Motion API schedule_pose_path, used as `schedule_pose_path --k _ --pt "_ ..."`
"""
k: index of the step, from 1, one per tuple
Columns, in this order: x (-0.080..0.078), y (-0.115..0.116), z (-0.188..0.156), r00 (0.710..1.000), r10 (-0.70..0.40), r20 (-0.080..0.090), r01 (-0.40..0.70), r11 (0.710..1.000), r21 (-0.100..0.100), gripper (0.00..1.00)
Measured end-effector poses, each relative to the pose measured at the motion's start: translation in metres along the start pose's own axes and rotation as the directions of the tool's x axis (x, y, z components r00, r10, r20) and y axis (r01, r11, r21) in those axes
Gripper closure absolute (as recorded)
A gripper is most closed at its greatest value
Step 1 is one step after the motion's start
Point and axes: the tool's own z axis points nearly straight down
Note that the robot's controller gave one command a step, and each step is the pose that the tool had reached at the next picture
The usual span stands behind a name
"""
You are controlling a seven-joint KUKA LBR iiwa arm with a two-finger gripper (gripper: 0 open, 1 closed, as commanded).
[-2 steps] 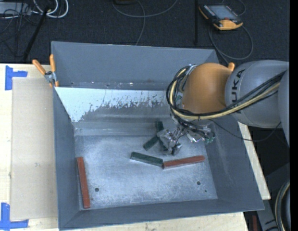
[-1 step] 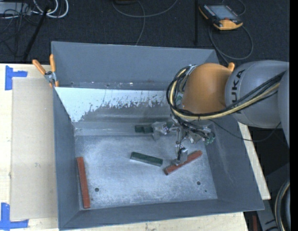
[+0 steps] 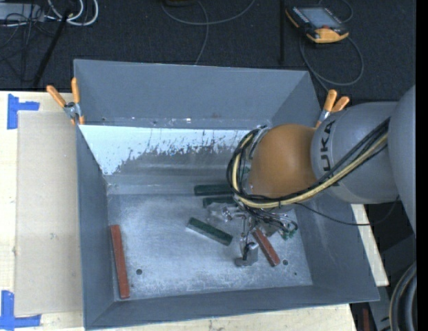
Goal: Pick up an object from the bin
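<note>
Right now, step: the pincer (image 3: 244, 252) is hanging low over the bin (image 3: 90, 205) floor, right of centre, so I'm reading this as the approach, no grasp yet.
Pincer state: cannot tell whether it's apart or together; the wrist clutter is hiding that.
Nearest thing: a short reddish-brown stick (image 3: 268, 249) is lying slanted just beside the pincer, toward the view's right; nothing is showing as gripped.
Also near: a dark green bar (image 3: 210, 231) is lying flat on the pincer's other side, a little apart.
Far off: a long reddish-brown bar (image 3: 119, 261) is lying along the bin's left wall, well apart.
Next move: probably calling for a small shift over the stick, then clamping.
</note>
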Motion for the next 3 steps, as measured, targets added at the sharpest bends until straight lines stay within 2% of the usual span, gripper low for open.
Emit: schedule_pose_path --k 1,2,3 --pt "-0.0040 0.0123 -0.0010 0.990 0.141 0.004 -0.141 0.990 0.003 0.00" --pt "-0.0045 0.0120 -0.0019 0.990 0.138 0.006 -0.138 0.990 0.004 1.00" --pt "-0.0045 0.0120 -0.0019 0.990 0.137 0.006 -0.137 0.990 0.005 0.00"
